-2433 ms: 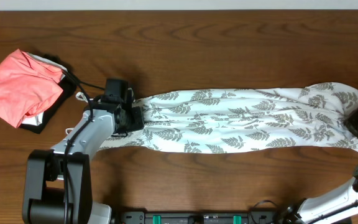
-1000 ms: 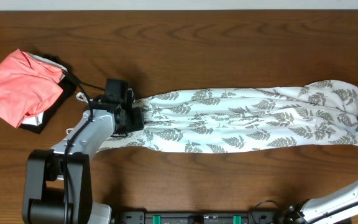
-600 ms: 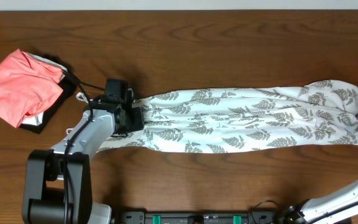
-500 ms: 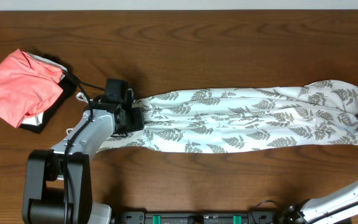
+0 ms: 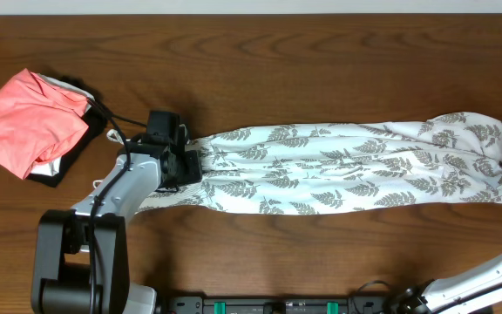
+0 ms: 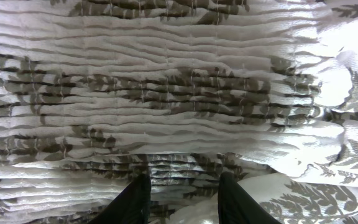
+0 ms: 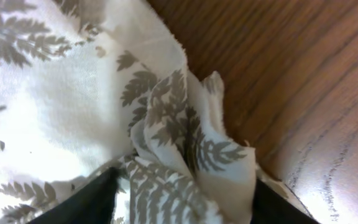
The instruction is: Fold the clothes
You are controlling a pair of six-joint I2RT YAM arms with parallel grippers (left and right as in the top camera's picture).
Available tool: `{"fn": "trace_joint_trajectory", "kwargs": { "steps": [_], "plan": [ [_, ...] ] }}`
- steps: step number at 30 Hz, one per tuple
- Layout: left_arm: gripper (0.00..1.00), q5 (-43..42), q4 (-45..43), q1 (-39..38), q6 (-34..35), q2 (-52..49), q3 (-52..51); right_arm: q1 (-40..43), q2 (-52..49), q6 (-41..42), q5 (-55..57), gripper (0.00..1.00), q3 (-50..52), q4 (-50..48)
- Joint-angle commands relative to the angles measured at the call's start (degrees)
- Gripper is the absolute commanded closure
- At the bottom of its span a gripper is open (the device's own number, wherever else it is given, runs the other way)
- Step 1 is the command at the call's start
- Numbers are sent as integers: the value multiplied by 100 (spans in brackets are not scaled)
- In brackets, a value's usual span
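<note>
The dress [image 5: 347, 170] lies stretched out long across the table [image 5: 321, 70], running left to right through the middle, fern print up, with soft wrinkles along its length. At its left end, the left gripper [image 5: 181, 164] is down on the gathered, ribbed cloth, its two dark fingers [image 6: 132, 202] part open over that fabric. Over at the far right edge, the right gripper [image 7: 185, 190] sits on the hem, fingers spread with a crumpled fold bunched between them; whether it has a real hold there, I can't tell. Well left of the dress, a pink garment [image 5: 29, 122] sits folded on a black garment [image 5: 97, 120].
</note>
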State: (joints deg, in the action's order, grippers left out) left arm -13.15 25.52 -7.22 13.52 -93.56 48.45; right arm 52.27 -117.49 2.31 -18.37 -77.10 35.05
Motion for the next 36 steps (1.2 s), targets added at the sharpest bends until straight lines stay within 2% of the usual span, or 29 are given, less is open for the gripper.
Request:
{"fn": "trace_joint_trajectory", "kwargs": {
  "steps": [1, 2, 4, 6, 7, 8, 24, 29, 36],
  "plan": [
    [64, 68, 35, 2, 13, -79, -24, -81, -286, 20, -57, 46, 114, 50],
    [64, 68, 35, 2, 13, -79, -24, -105, -286, 20, -57, 47, 114, 48],
    [64, 68, 37, 0, 13, -79, -24, -146, -286, 15, -103, 57, 114, 48],
    [64, 68, 39, 2, 13, -79, -24, -188, -286, -20, -166, 77, 114, 35],
    [63, 68, 42, 2, 13, -79, -24, -208, -286, -28, -177, 93, 114, 33],
    [64, 68, 42, 2, 13, -79, -24, -223, -286, -26, -181, 98, 114, 31],
    [64, 70, 101, 2, 11, -79, -24, -258, -286, -26, -221, 97, 114, 48],
    [41, 249, 181, 107, -52, 22, 0, -258, -286, -26, -221, 97, 114, 55],
    [30, 1521, 348, 385, -55, 669, 46, -236, -286, -26, -199, 96, 114, 57]
  ]
}}
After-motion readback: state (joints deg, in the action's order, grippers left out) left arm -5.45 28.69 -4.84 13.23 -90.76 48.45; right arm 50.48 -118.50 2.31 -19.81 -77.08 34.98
